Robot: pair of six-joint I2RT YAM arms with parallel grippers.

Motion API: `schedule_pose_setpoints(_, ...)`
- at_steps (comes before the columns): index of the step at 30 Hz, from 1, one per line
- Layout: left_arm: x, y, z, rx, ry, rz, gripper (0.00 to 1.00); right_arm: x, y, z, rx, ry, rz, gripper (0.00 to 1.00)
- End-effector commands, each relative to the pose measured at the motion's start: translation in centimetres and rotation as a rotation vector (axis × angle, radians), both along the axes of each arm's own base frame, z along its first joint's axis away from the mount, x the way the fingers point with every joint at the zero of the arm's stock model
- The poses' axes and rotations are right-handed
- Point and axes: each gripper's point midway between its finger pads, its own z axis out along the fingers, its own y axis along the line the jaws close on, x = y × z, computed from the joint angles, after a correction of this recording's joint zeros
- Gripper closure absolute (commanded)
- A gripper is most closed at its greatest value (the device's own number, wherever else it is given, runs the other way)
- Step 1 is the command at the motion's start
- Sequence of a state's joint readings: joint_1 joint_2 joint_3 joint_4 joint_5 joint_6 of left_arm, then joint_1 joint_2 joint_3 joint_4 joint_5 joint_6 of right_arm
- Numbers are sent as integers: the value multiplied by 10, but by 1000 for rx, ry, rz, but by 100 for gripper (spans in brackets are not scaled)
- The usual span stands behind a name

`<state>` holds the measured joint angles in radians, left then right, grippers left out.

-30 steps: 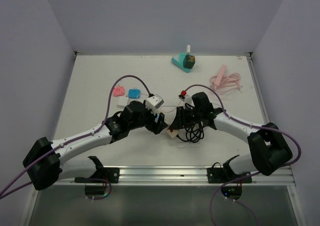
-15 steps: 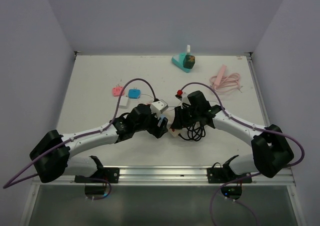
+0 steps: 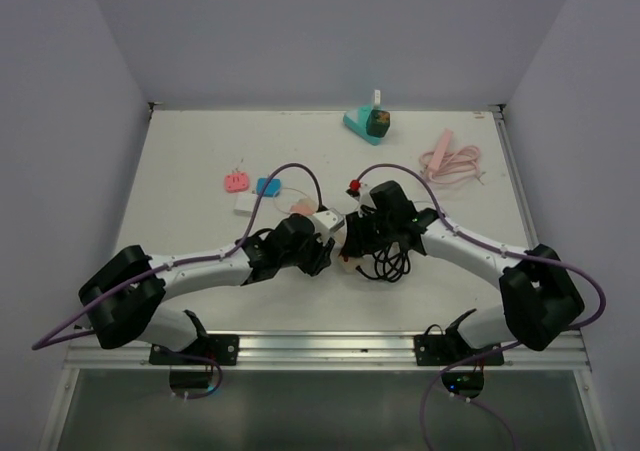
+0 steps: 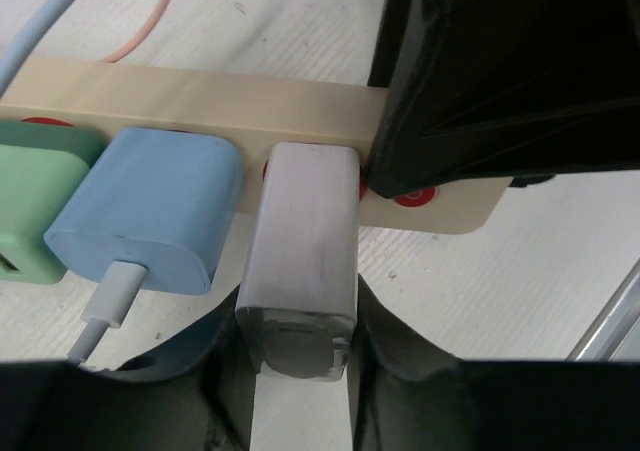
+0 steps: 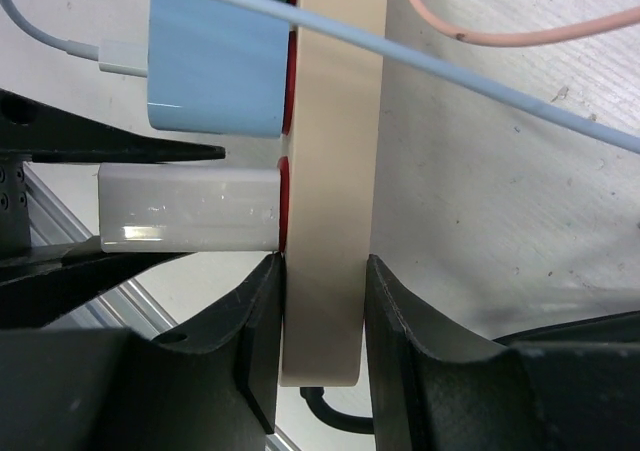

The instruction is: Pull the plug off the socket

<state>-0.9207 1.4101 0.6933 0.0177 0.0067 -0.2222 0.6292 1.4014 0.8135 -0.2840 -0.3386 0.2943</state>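
A beige socket strip lies across the left wrist view with a green, a blue and a white plug in it. My left gripper is shut on the white plug, one finger pressed on each side of it. The plug still sits in the strip. In the right wrist view my right gripper is shut on the end of the socket strip, with the white plug sticking out to the left. From above, both grippers meet at the strip in the middle of the table.
A coil of black cable lies under the right wrist. Pink, blue and white adapters sit to the left. At the back are a teal object and a pink cable.
My left arm has come down to the strip and its jaws have closed on the white plug. The right gripper has kept its hold on the strip.
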Motion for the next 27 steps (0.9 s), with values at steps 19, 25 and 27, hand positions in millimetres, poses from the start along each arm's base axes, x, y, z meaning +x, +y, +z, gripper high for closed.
schedule_pose_setpoints(19,18,-18,47,-278,-143,60,98,-29,17,-32,102,160,82,38)
schedule_pose_setpoints(25,13,-21,48,-291,-127,33,98,-12,27,-23,113,125,75,40)
schedule_pose_setpoints(27,13,-21,49,-289,-126,32,98,-7,29,-20,107,119,75,48)
